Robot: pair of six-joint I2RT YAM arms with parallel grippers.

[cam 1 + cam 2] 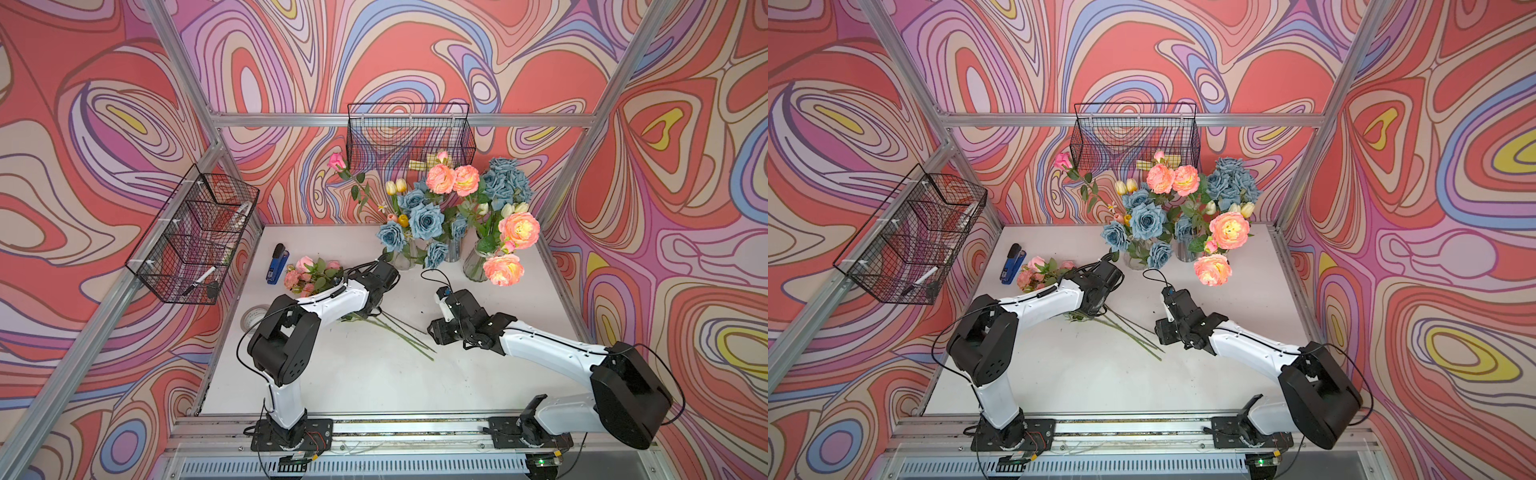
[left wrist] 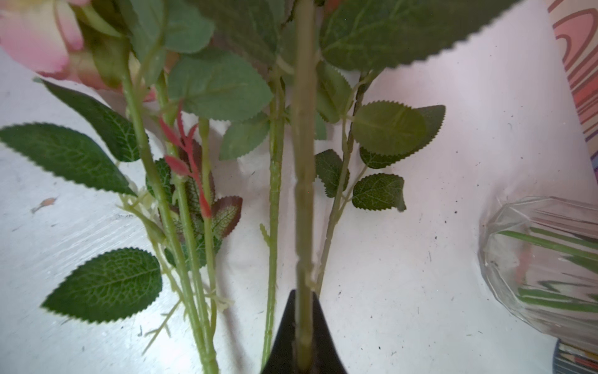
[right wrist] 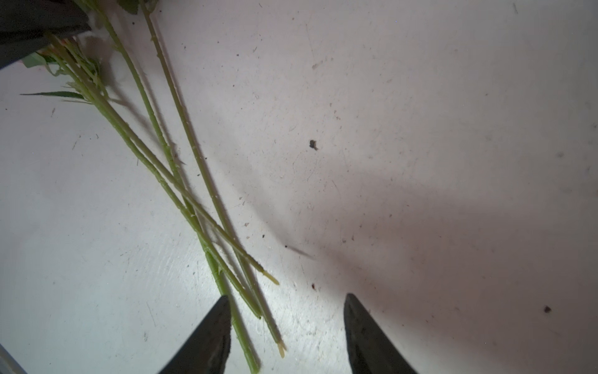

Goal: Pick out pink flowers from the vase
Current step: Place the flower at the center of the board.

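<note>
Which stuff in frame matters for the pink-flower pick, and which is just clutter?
Job: pink flowers in vases; picked pink flowers on the table; glass vase; left pincer, shut on a green stem; right pincer, open and empty.

Clutter: blue stapler; tape roll; wire basket; marker; blue roses; tulips.

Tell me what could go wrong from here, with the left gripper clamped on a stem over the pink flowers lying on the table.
1. The left gripper is shut on a stem whose leaves overlap the laid-down pink flowers; pulling away could drag them.
2. A glass vase stands close beside that wrist; a swing back might tip it.
3. The open right gripper sits over the stem ends and could sweep them.
</note>
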